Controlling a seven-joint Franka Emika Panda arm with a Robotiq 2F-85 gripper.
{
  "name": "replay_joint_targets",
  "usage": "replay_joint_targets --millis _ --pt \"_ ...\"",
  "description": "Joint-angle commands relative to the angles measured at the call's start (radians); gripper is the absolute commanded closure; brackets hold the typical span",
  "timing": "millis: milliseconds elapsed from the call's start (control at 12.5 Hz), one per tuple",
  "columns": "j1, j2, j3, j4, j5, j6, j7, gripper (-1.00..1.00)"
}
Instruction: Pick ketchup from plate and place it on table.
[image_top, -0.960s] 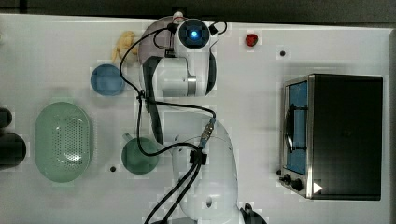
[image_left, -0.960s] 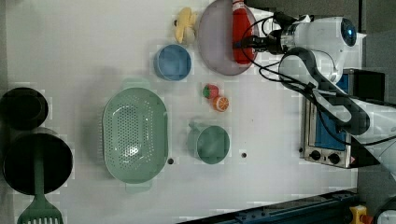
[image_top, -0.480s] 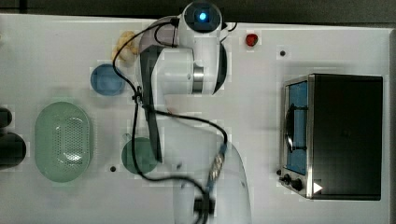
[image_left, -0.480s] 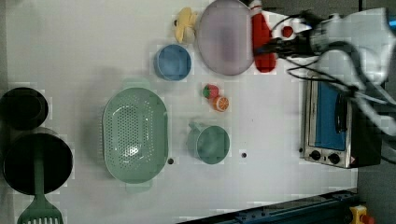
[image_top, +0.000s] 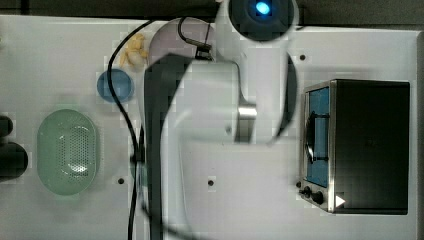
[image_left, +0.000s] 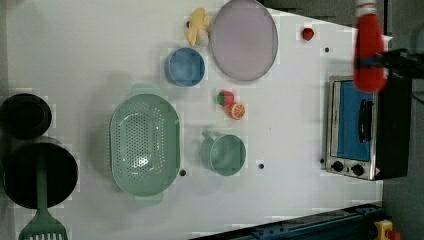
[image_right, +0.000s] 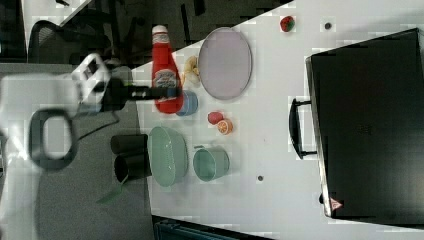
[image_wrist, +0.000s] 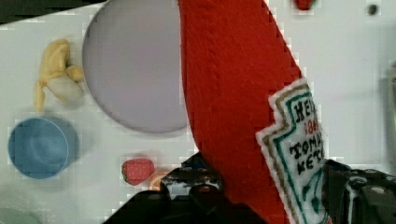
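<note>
The ketchup (image_right: 165, 75), a slim red bottle with a white cap and label, hangs high above the table (image_left: 290, 130), with my gripper (image_right: 167, 92) shut on its lower body. In the left view the ketchup (image_left: 369, 50) appears over the oven's far corner, my gripper (image_left: 374, 62) across it. Up close in the wrist view, the ketchup (image_wrist: 243, 93) stands between my dark fingers (image_wrist: 196, 191). The lilac-grey plate (image_left: 244, 40) lies bare on the table, also seen as the plate (image_right: 225, 62) and the plate (image_wrist: 133, 70). In the top view my arm hides most of the plate (image_top: 170, 42).
A blue bowl (image_left: 185, 66) and a banana (image_left: 198, 26) sit beside the plate. A strawberry and an orange slice (image_left: 231, 104), a green cup (image_left: 225, 152) and a green basket (image_left: 145, 145) lie mid-table. A toaster oven (image_left: 362, 130) stands at the left view's right, black pots (image_left: 30, 145) at the left view's left.
The ketchup has been lifted off the plate and carried up and toward the left view's right, high above the table. The plate now lies bare.
</note>
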Motion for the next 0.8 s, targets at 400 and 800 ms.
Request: replay_joint_targets --millis 400,800 --pt "-0.017 -0.055 -0.011 -0.464 -0.001 0.284 0.092 -0.17" --pt "-0.014 0.028 -0.009 -0.632 -0.001 0.524 0.093 -0.17"
